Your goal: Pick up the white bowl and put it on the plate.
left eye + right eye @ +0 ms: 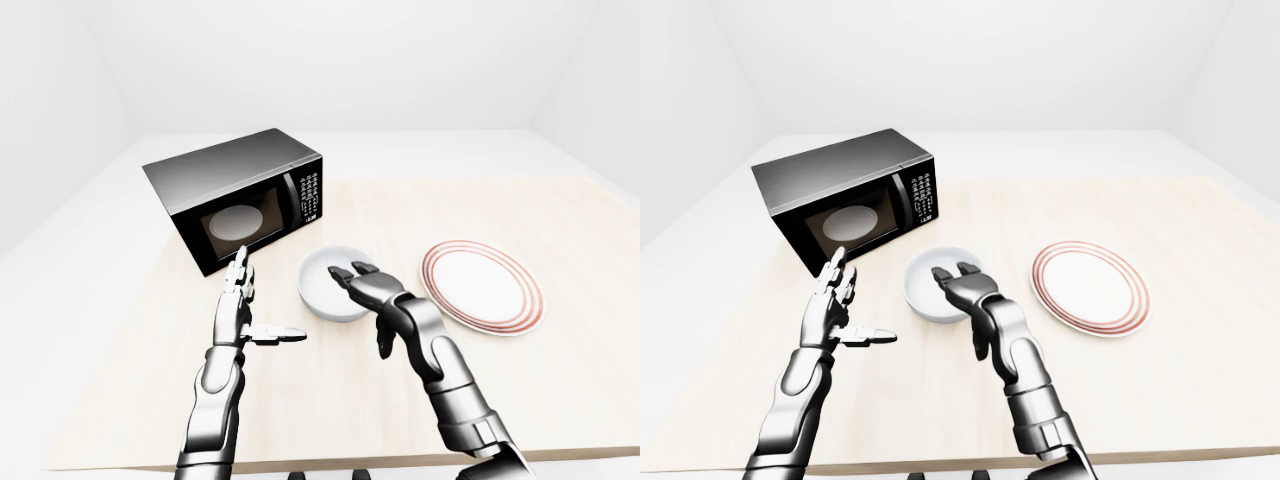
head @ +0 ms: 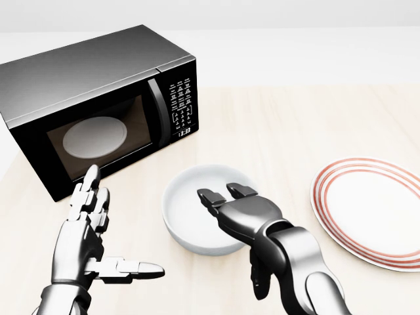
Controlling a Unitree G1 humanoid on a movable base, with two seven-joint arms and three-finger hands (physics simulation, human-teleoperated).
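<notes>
Hands first, nearest the camera. Left hand [image 2: 92, 239] stands at about 8 o'clock in the head view, fingers straight up and thumb stuck out sideways, fully spread and holding nothing; it is apart from the bowl. Right hand [image 2: 239, 210] reaches in from 5 o'clock, palm down, fingers extended over the near right part of the bowl's rim and thumb hanging below on the outside wall side. Fingers are spread, not closed; no grip on the bowl is visible, and contact with the rim cannot be confirmed.

Bowl [image 2: 190, 216] sits upright on the tabletop [image 2: 289, 125] at centre of the head view, empty, between microwave and plate.

Handling, as judged: rigid, smooth-glazed, light for its bulk, likely slippery and breakable if dropped. Best hold appears to be a rim pinch at the near right edge, fingers inside and thumb outside on the wall, kept level during the lift.

Plate [image 2: 374, 213], white with red rings, lies at 3 o'clock, near the bowl but not touching, bare.

Microwave [image 2: 98, 98] stands farthest, at 10 o'clock, door closed.
</notes>
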